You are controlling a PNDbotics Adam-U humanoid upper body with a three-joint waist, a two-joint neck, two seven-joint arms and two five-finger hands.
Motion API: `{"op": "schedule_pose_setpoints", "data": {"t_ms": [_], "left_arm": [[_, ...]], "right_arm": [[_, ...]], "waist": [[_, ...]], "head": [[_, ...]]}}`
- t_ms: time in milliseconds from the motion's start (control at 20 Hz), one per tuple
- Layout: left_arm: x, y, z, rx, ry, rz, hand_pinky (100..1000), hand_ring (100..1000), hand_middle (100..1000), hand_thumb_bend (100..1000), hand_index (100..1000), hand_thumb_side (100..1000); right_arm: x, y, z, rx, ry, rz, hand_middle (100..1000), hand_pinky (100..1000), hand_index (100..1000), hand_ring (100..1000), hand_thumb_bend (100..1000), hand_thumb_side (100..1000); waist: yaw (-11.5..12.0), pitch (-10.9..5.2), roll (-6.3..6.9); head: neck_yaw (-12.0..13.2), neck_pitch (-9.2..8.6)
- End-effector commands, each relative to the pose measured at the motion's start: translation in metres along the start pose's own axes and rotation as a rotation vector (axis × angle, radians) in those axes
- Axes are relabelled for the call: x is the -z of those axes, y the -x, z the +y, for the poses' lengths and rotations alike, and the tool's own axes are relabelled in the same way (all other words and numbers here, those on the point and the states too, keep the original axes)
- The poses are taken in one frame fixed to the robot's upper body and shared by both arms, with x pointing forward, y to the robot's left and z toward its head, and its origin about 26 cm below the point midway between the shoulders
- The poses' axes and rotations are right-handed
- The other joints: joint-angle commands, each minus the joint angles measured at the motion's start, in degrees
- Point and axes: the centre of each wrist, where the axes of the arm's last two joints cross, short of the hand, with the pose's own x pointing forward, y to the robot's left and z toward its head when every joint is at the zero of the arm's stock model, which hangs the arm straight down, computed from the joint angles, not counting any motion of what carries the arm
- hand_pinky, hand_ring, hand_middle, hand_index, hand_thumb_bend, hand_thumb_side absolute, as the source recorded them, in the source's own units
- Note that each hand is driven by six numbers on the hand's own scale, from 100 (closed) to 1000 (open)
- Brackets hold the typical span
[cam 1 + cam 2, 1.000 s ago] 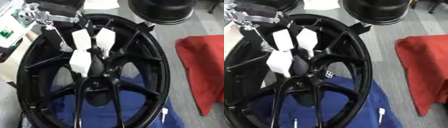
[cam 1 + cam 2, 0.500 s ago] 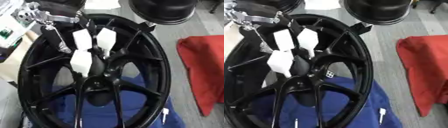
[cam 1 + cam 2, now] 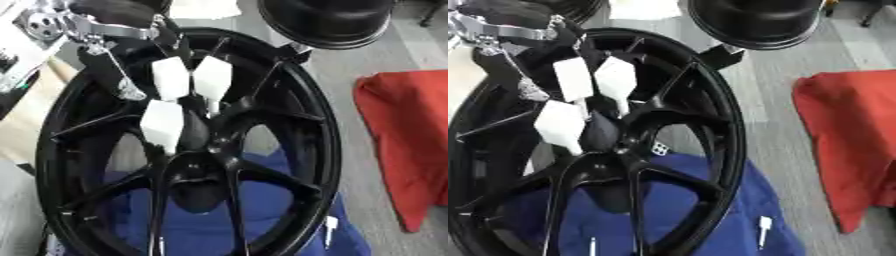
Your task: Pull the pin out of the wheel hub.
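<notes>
A black spoked wheel rim (image 3: 311,150) lies flat on a blue cloth (image 3: 289,235). My left hand (image 3: 171,77) reaches in from the upper left on a silver and black wrist and hangs over the rim's back left part. Its black, silver-tipped fingers are spread apart behind and left of the hub's centre. A short pale pin (image 3: 213,106) shows under one white block, as its stem. The hub's centre shows clear of the hand. My right hand appears in neither view.
Two small white pins (image 3: 764,229) (image 3: 592,246) lie loose on the blue cloth. A red cloth (image 3: 407,135) covers the grey floor to the right. Another black wheel rim lies beyond the rim's far edge. Light boxes stand at the left.
</notes>
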Motion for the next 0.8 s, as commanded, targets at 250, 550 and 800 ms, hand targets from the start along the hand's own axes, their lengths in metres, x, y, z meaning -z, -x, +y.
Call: {"op": "schedule_pose_setpoints", "data": {"t_ms": [250, 550, 800], "left_arm": [[-0.0096, -0.0067, 0.0115, 0.097, 0.1, -0.077, 842, 849, 707, 272, 770, 100], [-0.0078, -0.0056, 0.0093, 0.096, 0.11, -0.069, 817, 793, 636, 267, 706, 100], [-0.0084, -0.0044, 0.0103, 0.09, 0.106, -0.06, 808, 771, 607, 261, 693, 100]], "right_arm": [[0.0025, -0.0068, -0.0023, 0.012, 0.013, -0.027, 557, 510, 632, 611, 100, 371], [0.0016, -0.0059, -0.0023, 0.019, 0.021, -0.025, 558, 511, 633, 612, 100, 375], [0.0011, -0.0056, -0.0019, 0.022, 0.02, -0.026, 558, 512, 632, 612, 100, 376]], "waist": [[-0.2, -1.85, 0.01], [-0.5, -1.91, 0.07], [-0.6, -2.0, 0.12]], "head": [[-0.2, -0.28], [-0.1, -0.31], [-0.6, -0.48]]}}
